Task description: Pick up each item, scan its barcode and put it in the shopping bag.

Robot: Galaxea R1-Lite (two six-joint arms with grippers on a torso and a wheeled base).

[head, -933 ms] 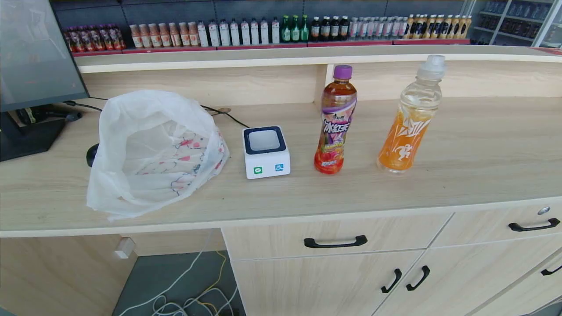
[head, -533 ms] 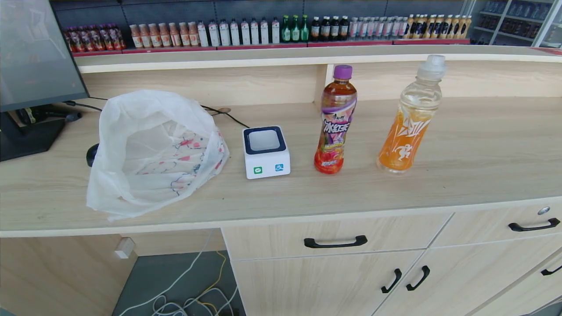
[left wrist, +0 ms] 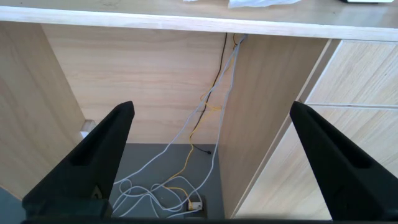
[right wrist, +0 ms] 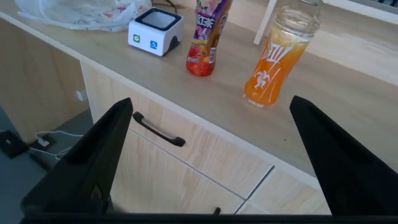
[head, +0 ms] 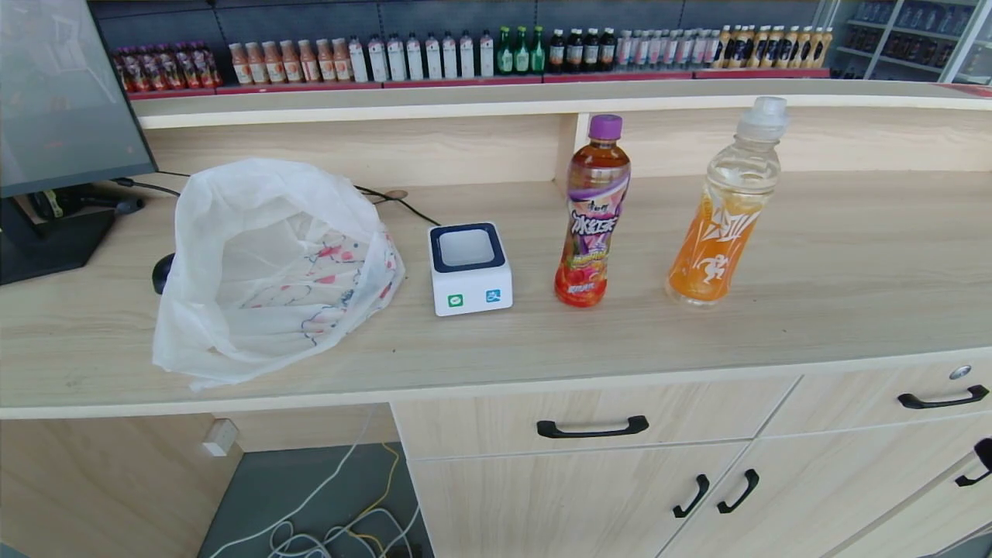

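Right wrist view: the right gripper (right wrist: 210, 102) has its fingers (right wrist: 93, 168) wide apart and empty, out in front of the counter and above its edge.
Orange bottle: the orange bottle (right wrist: 273, 62) is the item nearest these fingers. It stands ahead of and below them, closer to the finger on the side away from the scanner. It is upright on the counter, so its long axis is vertical.
Tea bottle: the tea bottle (right wrist: 204, 37) is upright too, beyond the drawer handle (right wrist: 158, 132), roughly in line with the gap between the fingers and farther off. It is apart from the orange bottle.
Scanner: the scanner (right wrist: 155, 31) sits just beyond the tea bottle, window facing up.
Bag: the bag (right wrist: 68, 12) lies past the scanner with its mouth open, farthest from the right fingers.
Left wrist view: the left gripper (left wrist: 211, 106) also has its fingers spread and empty. It is higher than the counter top, facing the open bay under the counter where cables (left wrist: 186, 186) hang, with the bag's edge at the top of the view.
Nearer arm: the right arm looks better placed for both bottles, the left for the bag.
Coming move: it likely calls for moving forward and down and closing across an upright bottle's body from the side.
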